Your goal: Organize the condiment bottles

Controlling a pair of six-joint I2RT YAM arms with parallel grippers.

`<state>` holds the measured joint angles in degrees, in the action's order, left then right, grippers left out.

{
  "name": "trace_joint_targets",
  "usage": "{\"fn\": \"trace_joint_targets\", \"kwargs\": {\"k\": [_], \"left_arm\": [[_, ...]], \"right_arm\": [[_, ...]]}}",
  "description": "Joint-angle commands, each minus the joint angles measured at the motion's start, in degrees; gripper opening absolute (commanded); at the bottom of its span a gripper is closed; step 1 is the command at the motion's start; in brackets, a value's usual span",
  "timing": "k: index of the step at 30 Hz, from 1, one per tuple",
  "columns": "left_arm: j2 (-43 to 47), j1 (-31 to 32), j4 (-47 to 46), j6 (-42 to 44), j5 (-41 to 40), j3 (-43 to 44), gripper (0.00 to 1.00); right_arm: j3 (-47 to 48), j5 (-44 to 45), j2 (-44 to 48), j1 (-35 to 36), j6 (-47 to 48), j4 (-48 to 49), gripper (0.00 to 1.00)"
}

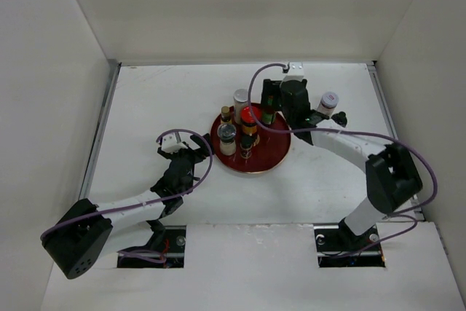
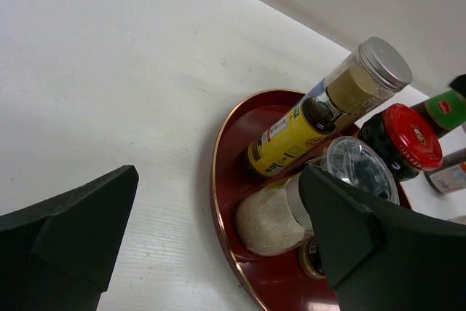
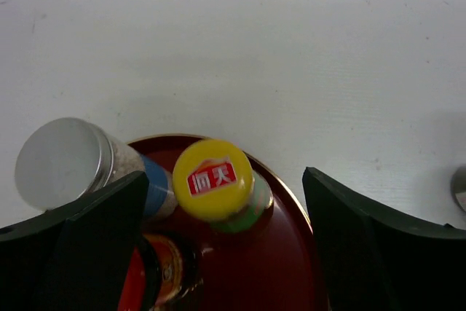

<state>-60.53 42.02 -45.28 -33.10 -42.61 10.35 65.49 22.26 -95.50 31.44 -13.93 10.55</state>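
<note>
Several condiment bottles stand on a round red tray point(image 1: 273, 156): a silver-capped one point(image 1: 240, 98), a red-capped one point(image 1: 249, 115), a grey-lidded jar point(image 1: 227, 135) and small amber ones point(image 1: 247, 144). My right gripper point(image 1: 279, 97) hangs open over the tray's far right. In the right wrist view the right gripper point(image 3: 224, 180) has its jaws wide on either side of a green bottle with a yellow cap point(image 3: 213, 178), touching neither side. My left gripper point(image 1: 182, 152) is open, left of the tray. The left gripper point(image 2: 217, 180) holds nothing, and the jar of white grains point(image 2: 277, 216) is just beyond its right finger.
One more bottle with a pale cap point(image 1: 329, 101) stands on the white table to the right of the tray, beside the right arm. White walls enclose the table on three sides. Purple cables loop over both arms.
</note>
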Motion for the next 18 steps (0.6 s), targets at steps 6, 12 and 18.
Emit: {"fn": "trace_joint_targets", "kwargs": {"k": [6, 12, 18], "left_arm": [[1.4, -0.3, -3.2, -1.0, 1.1, 0.5, 1.00], [2.6, -0.1, -2.8, -1.3, 1.1, 0.3, 1.00], [3.2, 0.4, -2.6, -1.7, 1.9, 0.2, 1.00]], "right_arm": [[-14.1, 14.9, 24.5, -4.3, -5.0, 1.9, 1.00], [-20.9, 26.2, 31.2, -12.5, -5.7, -6.8, 1.00], [-23.2, 17.7, 27.4, -16.4, -7.9, -8.9, 1.00]]}}
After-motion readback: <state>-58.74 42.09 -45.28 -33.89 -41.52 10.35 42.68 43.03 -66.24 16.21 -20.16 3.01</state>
